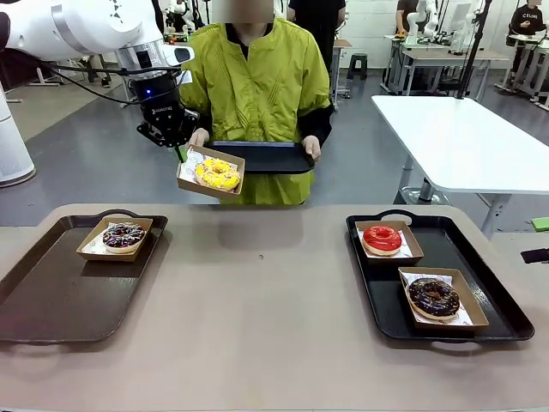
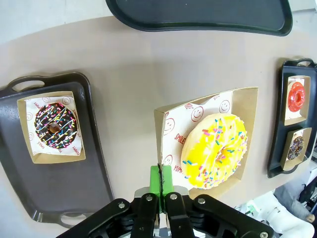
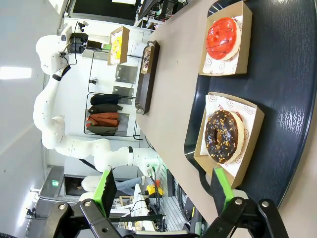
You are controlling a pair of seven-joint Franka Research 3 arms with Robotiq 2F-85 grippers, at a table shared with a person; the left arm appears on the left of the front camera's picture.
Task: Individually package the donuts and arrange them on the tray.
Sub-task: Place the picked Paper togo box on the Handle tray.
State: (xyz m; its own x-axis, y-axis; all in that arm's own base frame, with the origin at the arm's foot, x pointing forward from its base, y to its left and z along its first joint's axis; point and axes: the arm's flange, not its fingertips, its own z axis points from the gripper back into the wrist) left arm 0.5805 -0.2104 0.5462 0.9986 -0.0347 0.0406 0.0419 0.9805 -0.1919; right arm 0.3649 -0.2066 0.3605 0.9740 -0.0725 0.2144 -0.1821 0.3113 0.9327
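Upper left of the front view: left gripper [image 1: 178, 148] pinched shut on the edge of a cardboard box [image 1: 210, 172], held in the air, tilted, with the yellow donut [image 1: 218, 174] inside. Just behind it, a person in a yellow-green jacket [image 1: 257, 86] holds a dark tray [image 1: 266, 157] with both hands. Lower left, a brown tray [image 1: 60, 283] on the table [image 1: 257, 326] carries a box with the sprinkled chocolate donut [image 1: 123, 236]. Right side, a black tray [image 1: 446, 283] holds two boxes: red donut [image 1: 382, 239] farther back, dark chocolate donut [image 1: 433, 297] nearer.

Left wrist view: green pads [image 2: 156, 179] at bottom centre closed on the box wall [image 2: 159, 144]; yellow donut [image 2: 214, 151] centre-right on smiley-print paper. Sprinkled chocolate donut [image 2: 55, 126] in its box on the tray at left. Held tray [image 2: 198, 15] along the top edge. Red donut [image 2: 297, 96] and dark chocolate donut [image 2: 297, 147] small at far right.

Right wrist view: right gripper [image 3: 161, 186] wide open, green fingers [image 3: 106, 184] apart at the bottom, holding nothing, off to the right of the black tray [image 3: 292, 99]. Dark chocolate donut [image 3: 224, 136] in its box centre-right, red donut [image 3: 222, 38] in its box upper right. Left arm [image 3: 49, 89] at far left, yellow donut box [image 3: 118, 45] at upper left.
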